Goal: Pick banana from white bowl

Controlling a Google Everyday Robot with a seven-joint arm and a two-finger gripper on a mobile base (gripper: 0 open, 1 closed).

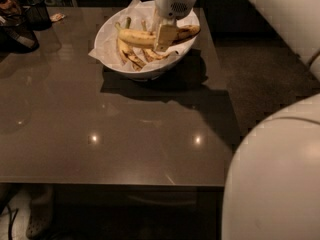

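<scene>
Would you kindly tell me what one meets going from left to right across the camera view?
The black mesh cup → white bowl holding the banana, the gripper down at the banana's middle → the robot's white body.
</scene>
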